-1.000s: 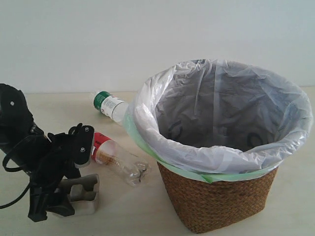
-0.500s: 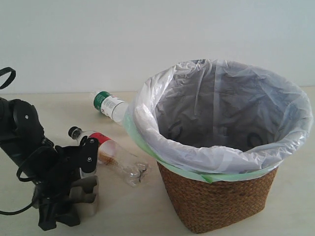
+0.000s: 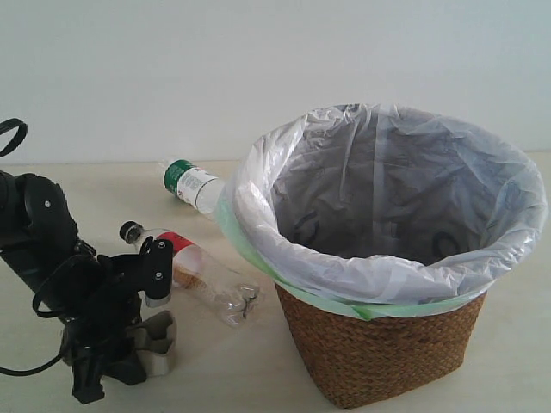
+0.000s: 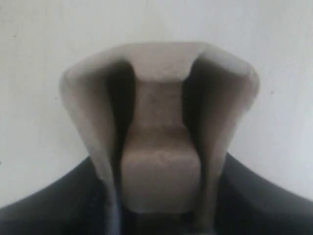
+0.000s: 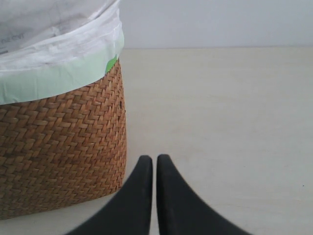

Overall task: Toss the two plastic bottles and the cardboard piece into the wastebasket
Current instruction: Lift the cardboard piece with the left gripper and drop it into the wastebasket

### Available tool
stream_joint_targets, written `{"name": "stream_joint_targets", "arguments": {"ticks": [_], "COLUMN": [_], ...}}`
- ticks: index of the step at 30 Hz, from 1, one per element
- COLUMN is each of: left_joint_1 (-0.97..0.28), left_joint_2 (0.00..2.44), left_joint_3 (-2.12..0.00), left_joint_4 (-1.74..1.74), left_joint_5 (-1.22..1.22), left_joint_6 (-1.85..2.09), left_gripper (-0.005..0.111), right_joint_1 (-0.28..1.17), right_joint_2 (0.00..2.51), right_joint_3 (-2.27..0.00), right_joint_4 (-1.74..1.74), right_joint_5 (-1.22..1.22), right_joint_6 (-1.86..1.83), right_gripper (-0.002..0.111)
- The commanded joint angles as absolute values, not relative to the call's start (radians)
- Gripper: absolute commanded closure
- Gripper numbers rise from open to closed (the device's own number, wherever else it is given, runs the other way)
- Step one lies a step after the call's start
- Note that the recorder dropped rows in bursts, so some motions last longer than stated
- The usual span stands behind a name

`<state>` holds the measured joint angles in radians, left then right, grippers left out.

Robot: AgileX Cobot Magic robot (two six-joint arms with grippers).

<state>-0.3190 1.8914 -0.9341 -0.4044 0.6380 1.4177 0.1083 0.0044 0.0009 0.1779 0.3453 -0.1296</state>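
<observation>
Near the worktop's (image 3: 521, 361) front-left corner, the left gripper's (image 3: 119, 354) jaws look clamped on the cardboard piece (image 3: 160, 341), one on each side. Just beside it the red-label bottle (image 3: 196, 275) lies on its side. The green-cap bottle (image 3: 193, 186) lies toward the far edge, its base hidden behind the bag. The wastebasket (image 3: 379, 354) sits right of both bottles, lined with a white-green bag (image 3: 387, 181). The right gripper's (image 5: 154, 160) jaws are pinched together and empty, beside the wicker.
</observation>
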Motion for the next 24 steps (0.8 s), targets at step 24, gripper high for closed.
{"name": "stream_joint_targets", "arguments": {"ticks": [24], "left_joint_1": [-0.322], "left_joint_2": [1.587], "left_joint_3": [-0.958], "left_joint_4": [0.074], "left_joint_5": [0.946], "left_joint_6": [-0.027], "left_gripper": [0.103], "right_joint_1": [0.102], "right_joint_2": [0.000], "right_joint_3": [0.000], "right_joint_4": [0.171], "right_joint_5": [0.339], "right_joint_6": [-0.134], "right_gripper": [0.108]}}
